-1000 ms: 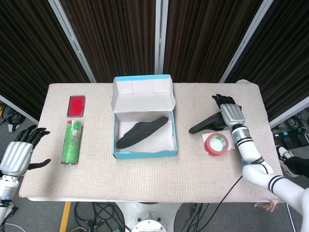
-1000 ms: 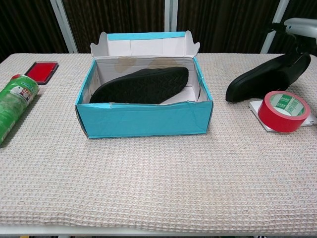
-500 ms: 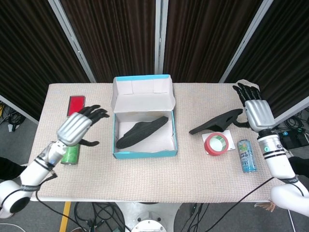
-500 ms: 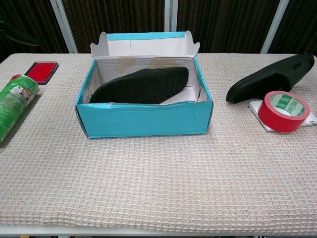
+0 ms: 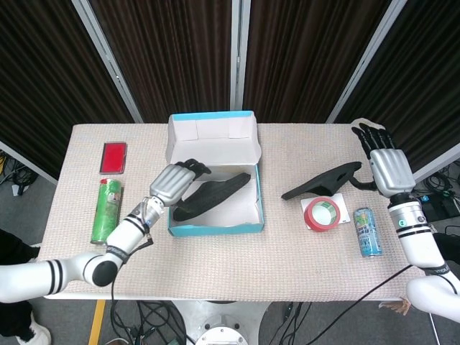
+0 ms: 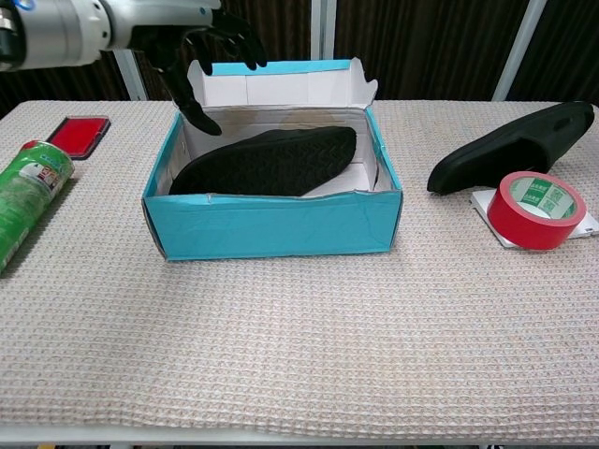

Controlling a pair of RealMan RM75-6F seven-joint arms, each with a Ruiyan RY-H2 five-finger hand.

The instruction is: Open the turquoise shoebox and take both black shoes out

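Open shoebox with one black shoe inside, the other out on the table.

Nearest the robot, the turquoise shoebox (image 6: 271, 224) stands lid-up with a black shoe (image 6: 267, 161) lying in it. The left hand (image 5: 175, 182) hovers over the box's left side, fingers spread, holding nothing. To the right a red tape roll (image 6: 539, 210) sits beside the second black shoe (image 6: 510, 145) on the table. The right hand (image 5: 388, 167) is off the table's right edge, fingers apart and empty.
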